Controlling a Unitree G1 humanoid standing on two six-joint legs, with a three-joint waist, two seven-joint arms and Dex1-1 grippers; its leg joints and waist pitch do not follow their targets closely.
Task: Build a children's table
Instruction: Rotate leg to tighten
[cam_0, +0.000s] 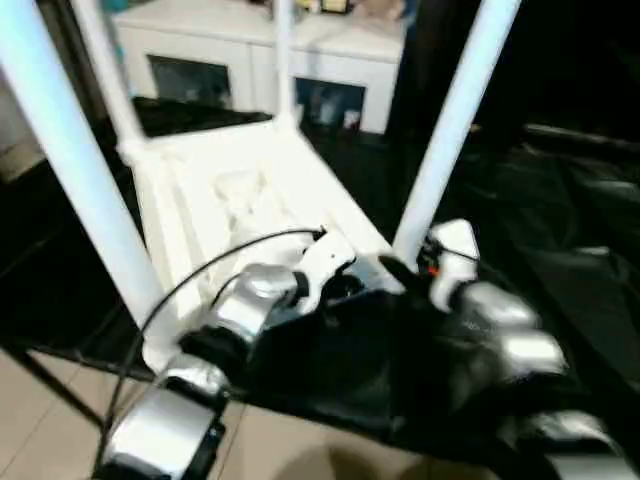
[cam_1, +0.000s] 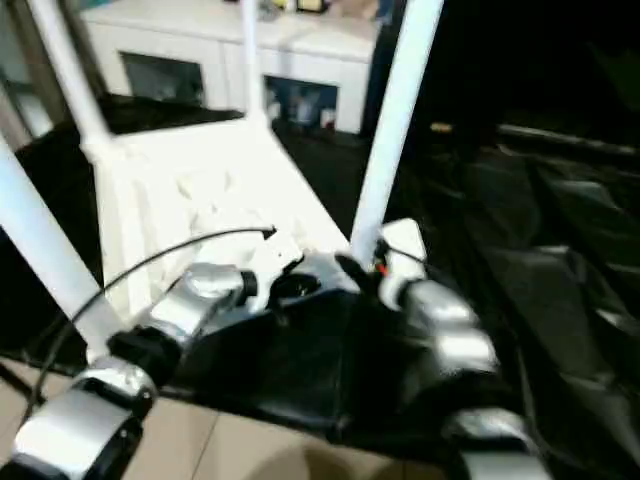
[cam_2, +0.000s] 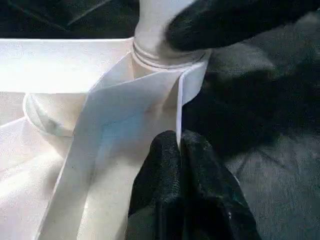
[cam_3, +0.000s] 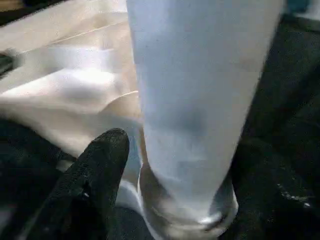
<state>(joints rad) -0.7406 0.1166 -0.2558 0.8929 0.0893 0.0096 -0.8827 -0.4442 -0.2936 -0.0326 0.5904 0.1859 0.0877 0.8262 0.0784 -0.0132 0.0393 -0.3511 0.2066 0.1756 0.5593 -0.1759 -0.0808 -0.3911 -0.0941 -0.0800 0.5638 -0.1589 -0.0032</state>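
Silver forearms of mine fill the near edge of the head view, reaching over the black-draped surface (cam_0: 560, 260) toward the near right corner of the white plastic rectangular tabletop (cam_0: 250, 200), which lies upside down on it, ribbed underside up.

My left end effector (cam_2: 178, 150) has its two black fingers closed on the thin white rim beside the corner socket. The rim sits between them. I judge this is a bracing grip, holding the tabletop steady so it does not slide.

My right end effector (cam_3: 170, 165) stands with its fingers apart on either side of the long white cylindrical leg (cam_0: 455, 120) just above the socket, one finger (cam_3: 95, 175) plainly visible beside it. Whether the pads actually press the leg I cannot tell. The placement low on the leg, I think, suits seating or twisting it home.

That leg stands upright in the socket, long axis near vertical, leaning slightly, free end pointing up. Three other legs rise from the remaining corners likewise, so the build looks almost complete. A white glass-doored cabinet (cam_0: 250, 60) stands behind.
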